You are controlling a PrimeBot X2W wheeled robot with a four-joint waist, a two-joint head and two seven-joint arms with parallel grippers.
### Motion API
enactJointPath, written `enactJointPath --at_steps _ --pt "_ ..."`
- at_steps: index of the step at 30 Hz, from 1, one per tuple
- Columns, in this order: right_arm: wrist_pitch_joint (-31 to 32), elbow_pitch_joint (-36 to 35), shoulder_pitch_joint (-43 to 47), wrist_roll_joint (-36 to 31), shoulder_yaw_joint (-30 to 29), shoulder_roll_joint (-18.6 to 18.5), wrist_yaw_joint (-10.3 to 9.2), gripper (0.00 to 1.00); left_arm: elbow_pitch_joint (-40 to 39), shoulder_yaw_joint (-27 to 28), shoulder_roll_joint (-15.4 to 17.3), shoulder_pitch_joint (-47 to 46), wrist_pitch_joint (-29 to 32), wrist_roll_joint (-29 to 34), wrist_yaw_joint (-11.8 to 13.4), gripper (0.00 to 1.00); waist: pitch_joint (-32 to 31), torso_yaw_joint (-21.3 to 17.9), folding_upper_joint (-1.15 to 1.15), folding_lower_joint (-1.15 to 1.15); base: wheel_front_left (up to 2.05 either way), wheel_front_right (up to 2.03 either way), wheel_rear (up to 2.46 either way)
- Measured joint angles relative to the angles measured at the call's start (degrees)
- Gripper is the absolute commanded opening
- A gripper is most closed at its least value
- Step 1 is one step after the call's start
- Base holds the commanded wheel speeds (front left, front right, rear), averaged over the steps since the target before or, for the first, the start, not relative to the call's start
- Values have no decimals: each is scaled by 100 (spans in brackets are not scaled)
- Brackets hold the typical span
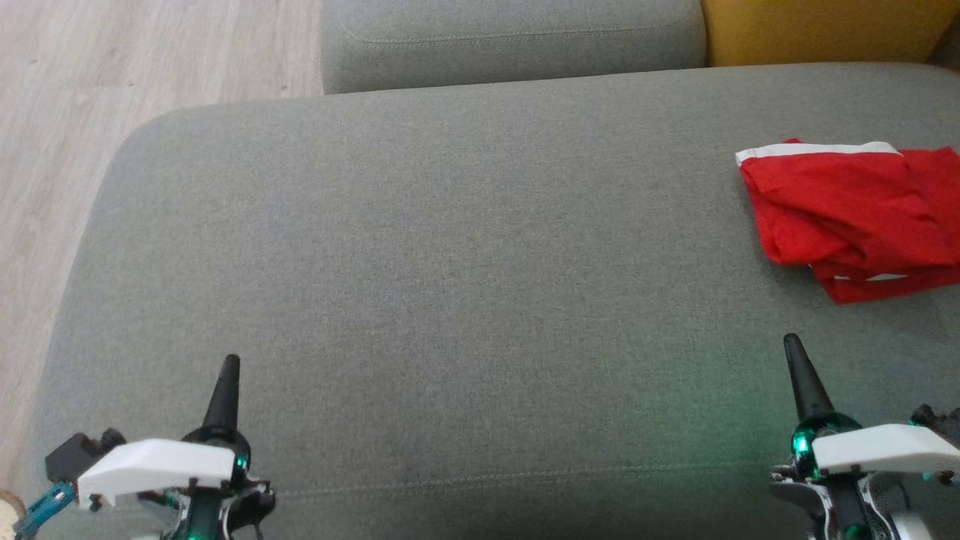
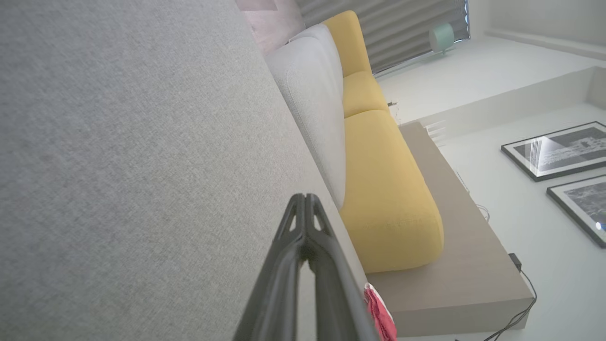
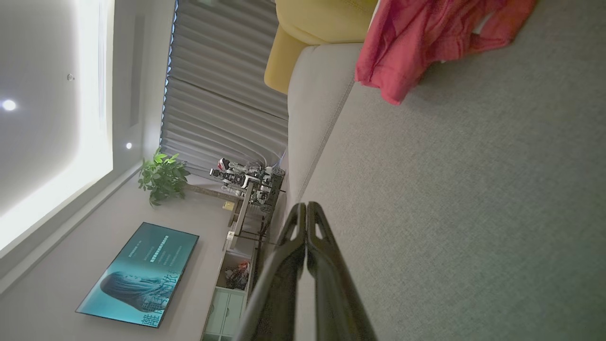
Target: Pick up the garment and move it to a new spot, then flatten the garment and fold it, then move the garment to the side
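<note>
We log a crumpled red fabric garment with white trim [image 1: 847, 214] lying at the far right of the wide grey woven sofa seat [image 1: 450, 262], partly cut by the frame edge. Our left pincer [image 1: 231, 365] sits low left, fingers pressed together, holding nothing, well apart from the cloth. Our right pincer [image 1: 792, 343] sits low right, likewise clenched and empty, near the garment's lower edge but not touching. A mustard-yellow cushion [image 1: 817, 30] lies beyond the garment; pale wooden floor [image 1: 150, 67] at upper left.
</note>
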Motion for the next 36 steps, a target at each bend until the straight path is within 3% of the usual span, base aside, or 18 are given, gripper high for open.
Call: enactJointPath --at_steps 30,36 --pt "485 182 -260 2059 -129 -23 0 0 358 441 -8 -385 510 -2175 -434 0 35 -5 0 0 0 0 0" --pt "527 193 -354 2134 -138 -24 0 0 364 475 -14 -454 536 -2271 -445 0 35 -5 0 0 0 0 0"
